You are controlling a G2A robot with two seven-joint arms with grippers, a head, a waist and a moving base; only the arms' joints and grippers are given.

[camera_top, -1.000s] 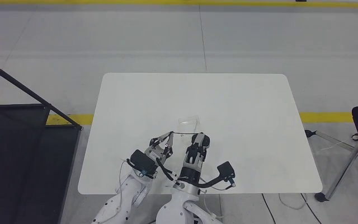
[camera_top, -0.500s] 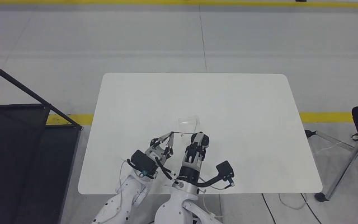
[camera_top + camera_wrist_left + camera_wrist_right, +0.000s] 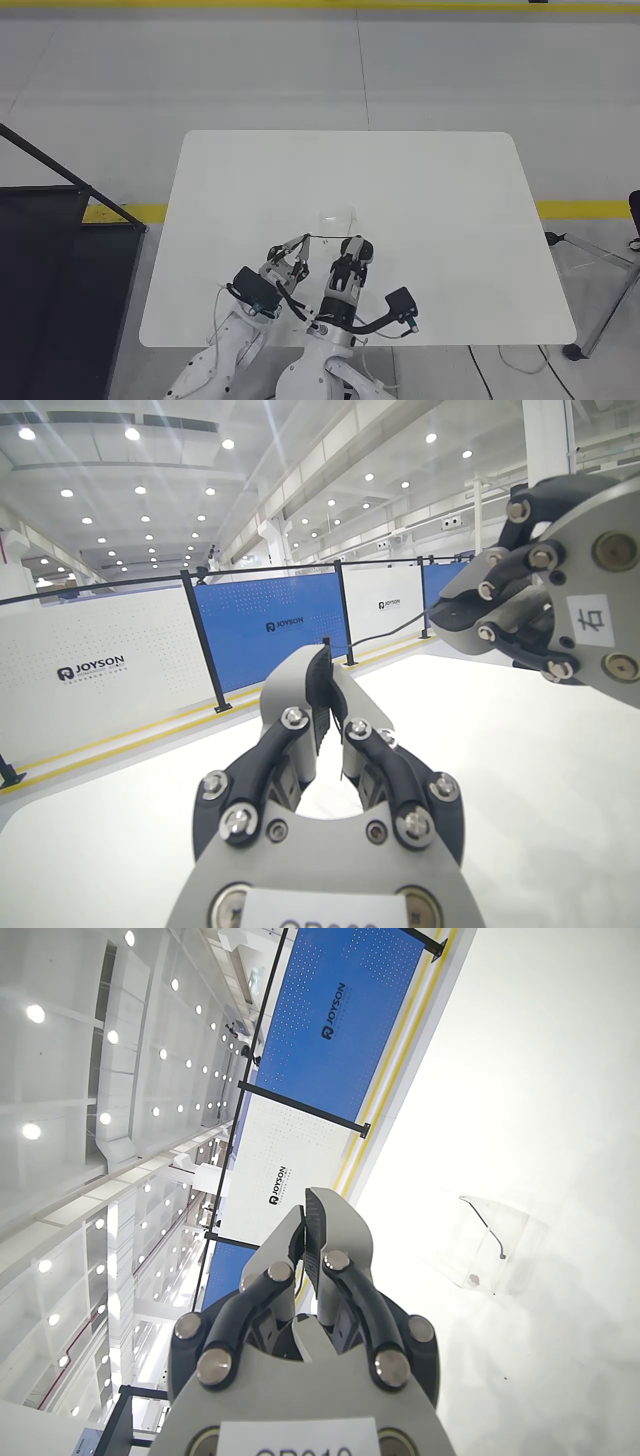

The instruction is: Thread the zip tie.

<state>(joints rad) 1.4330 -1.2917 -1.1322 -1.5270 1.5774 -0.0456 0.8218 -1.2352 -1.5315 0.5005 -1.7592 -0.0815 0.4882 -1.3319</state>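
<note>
Over the middle of the desk, the left claw (image 3: pixel 325 662) is raised above the white surface with its ribbed pads pressed together on one end of the black zip tie (image 3: pixel 395 629). A short stub of the tie stands up past the fingertips. From there the tie runs in a shallow curve through the air to the right claw (image 3: pixel 442 615), which is level with the left one and just beside it. From above, the tie (image 3: pixel 325 238) reads as a thin dark line bridging the gap between the left claw (image 3: pixel 300 243) and the right claw (image 3: pixel 351 244), both held off the desk.

In its own wrist view the right claw (image 3: pixel 306 1208) is likewise clamped shut. A dark sliver of the zip tie (image 3: pixel 299 1275) is pinched between the pads lower down.

A little farther across the desk, beyond the two claws, lies a clear plastic container (image 3: pixel 520 1233), resting flat and apart from both claws. Inside it is a second black tie (image 3: pixel 487 1224), a thin curved strand with a small head at one end. The container (image 3: pixel 338 213) lies near the middle of the desk.
</note>
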